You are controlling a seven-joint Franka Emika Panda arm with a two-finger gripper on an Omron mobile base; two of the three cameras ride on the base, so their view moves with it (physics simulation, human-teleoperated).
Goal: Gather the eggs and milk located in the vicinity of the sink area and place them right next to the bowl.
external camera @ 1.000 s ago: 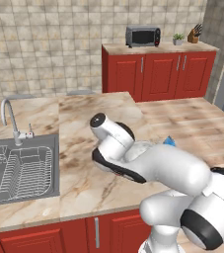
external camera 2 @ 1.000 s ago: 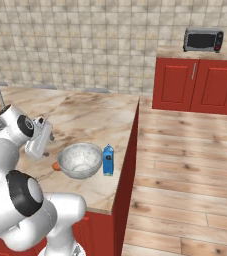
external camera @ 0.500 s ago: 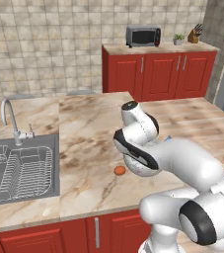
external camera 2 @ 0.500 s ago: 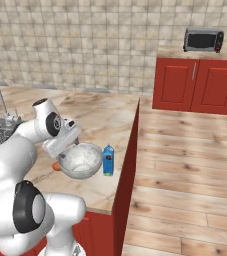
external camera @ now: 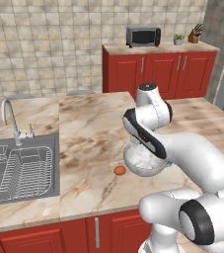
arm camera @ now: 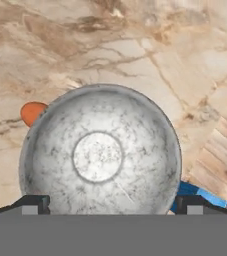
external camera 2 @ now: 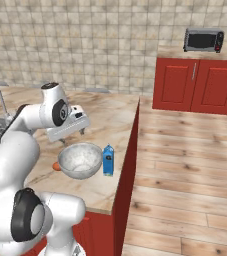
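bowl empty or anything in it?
Empty. The hand view looks straight into the bowl: bare pale interior. The egg lies outside its rim on the counter.

We see an arm (external camera: pixel 182 153) built of glossy white, rounded shells, thick and tube-like, swelling into bulbous housings at each joint. Between the shells sit dark grey to black bands and round joint caps: one large black disc with a paler grey centre shows at about 5 o'clock in the left base view, and a matching one at 7 o'clock in the right base view. A black strip runs along the wrist link. In the right base view the hand is a flat, pale grey-white block carrying the gripper (external camera 2: pixel 71 134), with short dark fingertips (arm camera: pixel 35 202) that look blocky and matte in the hand view.
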